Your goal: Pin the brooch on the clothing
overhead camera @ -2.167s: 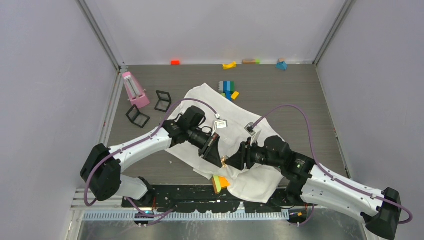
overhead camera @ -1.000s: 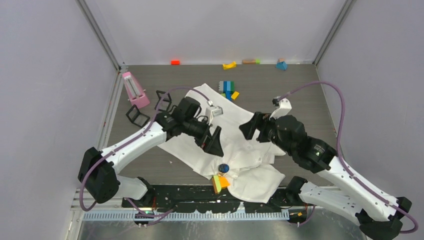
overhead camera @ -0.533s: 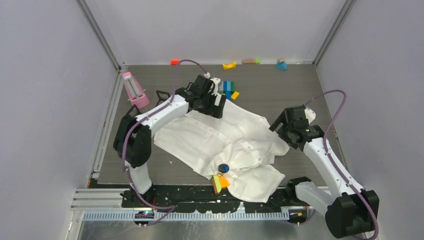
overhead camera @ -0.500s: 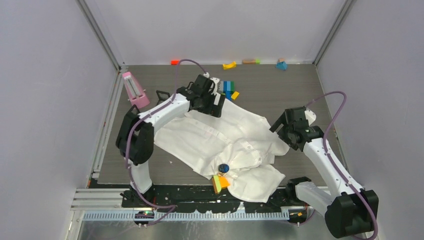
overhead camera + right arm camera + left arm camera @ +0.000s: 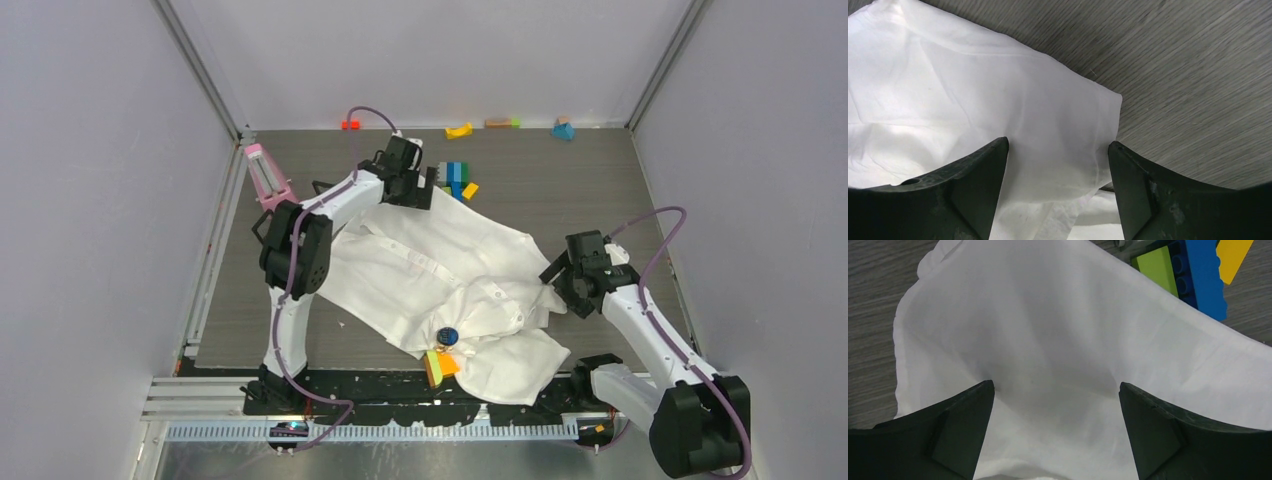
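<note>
Brooch (image 5: 447, 335) sits on near part of white shirt (image 5: 440, 265), just beside orange-yellow block (image 5: 440, 366); right gripper (image 5: 1058, 147) jaws spread wide over shirt's right edge, left gripper (image 5: 1055, 387) likewise wide over far corner, near blue-green blocks (image 5: 456, 178).

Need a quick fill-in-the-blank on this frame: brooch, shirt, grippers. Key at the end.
1. The brooch lies on the ____ shirt.
2. The left gripper has its jaws ____ over the shirt's far edge.
3. ____ gripper holds the brooch; the right gripper is at the shirt's right edge.
4. The block touching the green block is ____.
Missing: white; open; neither; blue.
</note>
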You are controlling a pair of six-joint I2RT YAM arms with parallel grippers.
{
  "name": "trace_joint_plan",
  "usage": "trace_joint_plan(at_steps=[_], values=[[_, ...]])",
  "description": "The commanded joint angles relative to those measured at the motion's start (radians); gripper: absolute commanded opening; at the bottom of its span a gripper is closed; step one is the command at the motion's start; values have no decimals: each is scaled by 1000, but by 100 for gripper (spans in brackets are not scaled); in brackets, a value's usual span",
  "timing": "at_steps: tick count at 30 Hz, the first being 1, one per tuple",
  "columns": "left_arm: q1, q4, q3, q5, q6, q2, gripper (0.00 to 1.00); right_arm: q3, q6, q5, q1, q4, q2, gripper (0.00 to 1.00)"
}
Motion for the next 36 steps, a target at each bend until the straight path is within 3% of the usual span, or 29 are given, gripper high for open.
trace_joint_plan(at_steps=[1,12,17,21,24,25,27,33,36], values=[[-7,100,73,-12,36,59,100,-9,39,-22,-5,70,18,75],[-7,50,267,6,127,256,98,-45,68,-50,-5,137,39,60],[-7,20,289,-8,122,293,59,-70,94,-53,-5,183,16,48],[-7,-3,284,-44,115,295,18,-77,101,-47,-5,214,-9,31],[-7,9,255,-59,108,255,0,-69,86,-44,-5,243,-30,18],[-7,15,247,-58,104,237,0,-64,81,-42,-5,247,-32,9],[-7,31,220,-54,97,182,0,-48,66,-31,-5,255,-36,2],[-7,46,171,-43,106,-5,0,38,-24,44,-9,327,29,1],[-4,41,158,-44,104,-102,0,162,-74,65,-22,343,100,1]])
